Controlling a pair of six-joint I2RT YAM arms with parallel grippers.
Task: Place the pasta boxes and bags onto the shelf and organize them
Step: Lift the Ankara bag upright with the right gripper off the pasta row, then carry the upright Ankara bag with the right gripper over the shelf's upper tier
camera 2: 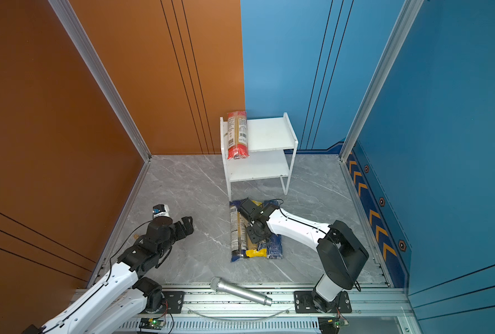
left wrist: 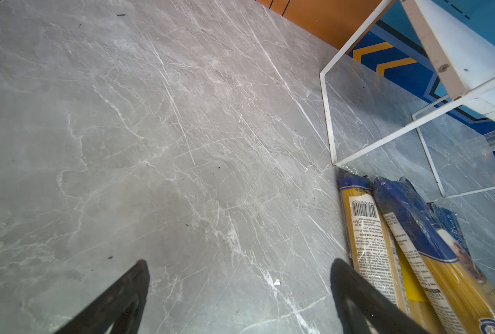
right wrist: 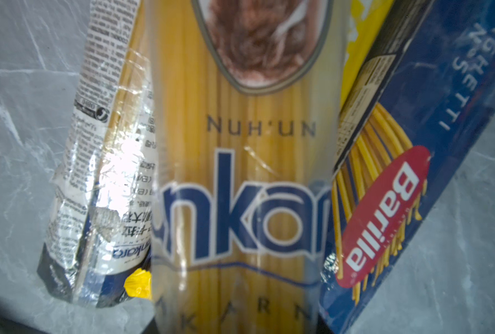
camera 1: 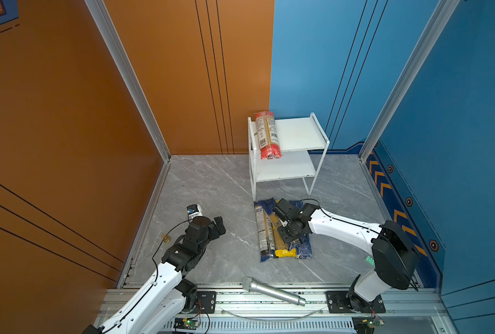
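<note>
Your right gripper [camera 1: 284,232] is down on the pile of pasta packs [camera 1: 265,231], which lies on the table [camera 1: 211,188] just in front of the shelf [camera 1: 298,133]. Its wrist view is filled by the yellow and navy bag [right wrist: 240,188], with the blue box [right wrist: 414,138] leaning against one side of it and a clear-wrapped pack [right wrist: 104,144] against the other. The jaws have closed and are most likely clamped on that bag; make sure the hold is firm before you raise anything.

The bag looks slick and long, so hold it near the middle of its length, or one end will probably droop. Lift straight up until it is free of its neighbours, or the box is likely to be dragged along.

The red-ended bag [camera 1: 267,136] already lies along the left side of the top board, its front end sticking out past the edge. Lay yours parallel and just beside it, pushed further back.

Your left gripper [left wrist: 240,289] hangs over bare table left of the pile, jaws wide apart and empty; keep it clear of the carrying path, and leave the microphone [camera 1: 272,290] alone
</note>
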